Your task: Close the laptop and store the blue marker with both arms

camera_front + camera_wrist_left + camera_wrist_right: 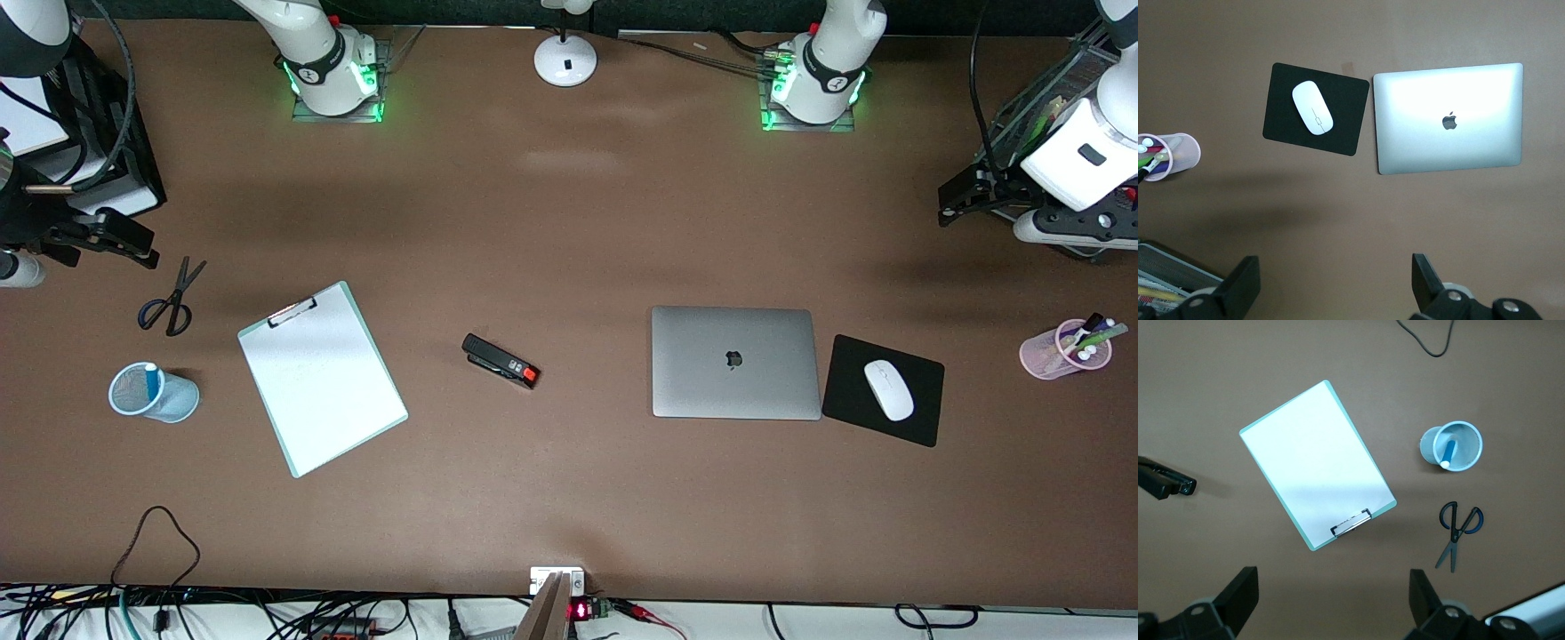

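— Biggest first? Brown table, running the full width under both arm bases.
— Then the laptop? Lies flat with lid down, dark apple logo up, toward the left arm's end of the table. Seen shut in the left wrist view as well.
— Next in size? Clipboard with white paper and green edge, turned at an angle, toward the right arm's end; also in the right wrist view.
— Beside the laptop? Black mousepad, just beside it toward the left arm's end, carrying a white mouse.
— Cups? Blue mesh cup near the right arm's end, standing upright; pink cup of mixed markers near the left arm's end.
— And the blue marker? Sits inside the blue mesh cup, white cap showing; clearer in the right wrist view.
— Smaller bits? Black stapler with a red tip between clipboard and laptop; scissors farther from the front camera than the mesh cup.
— Grippers? Left gripper up over bare table near the mousepad, jaws spread wide, holding nothing. Right gripper over bare table near the clipboard's clip, jaws likewise released and empty.
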`<state>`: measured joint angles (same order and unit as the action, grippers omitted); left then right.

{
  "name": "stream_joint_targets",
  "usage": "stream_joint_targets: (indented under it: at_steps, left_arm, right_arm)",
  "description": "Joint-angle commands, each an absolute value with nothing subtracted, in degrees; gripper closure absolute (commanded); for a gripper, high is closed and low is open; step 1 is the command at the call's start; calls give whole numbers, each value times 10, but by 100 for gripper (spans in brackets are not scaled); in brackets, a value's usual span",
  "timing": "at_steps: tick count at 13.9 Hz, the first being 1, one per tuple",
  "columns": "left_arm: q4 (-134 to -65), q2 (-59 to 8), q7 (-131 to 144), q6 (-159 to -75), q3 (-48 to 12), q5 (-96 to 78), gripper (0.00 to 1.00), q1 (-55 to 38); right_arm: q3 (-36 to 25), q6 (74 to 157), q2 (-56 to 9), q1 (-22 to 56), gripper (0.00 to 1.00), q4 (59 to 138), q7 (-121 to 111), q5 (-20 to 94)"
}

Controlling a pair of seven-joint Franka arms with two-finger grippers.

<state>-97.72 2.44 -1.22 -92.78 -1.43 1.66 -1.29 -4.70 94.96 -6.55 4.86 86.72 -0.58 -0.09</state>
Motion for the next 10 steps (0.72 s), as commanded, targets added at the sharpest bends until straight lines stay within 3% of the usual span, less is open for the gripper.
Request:
stream_joint_targets:
  at_steps: [1, 10]
  left_arm:
    - [-959, 16, -16, -915, -14, 20, 0, -11]
    - [-958, 16, -16, -915, -14, 20, 0, -11]
  right_arm:
    - [-67, 957, -53, 65, 0, 883, -33, 14]
    - [-67, 943, -41, 63, 0, 885, -38, 15]
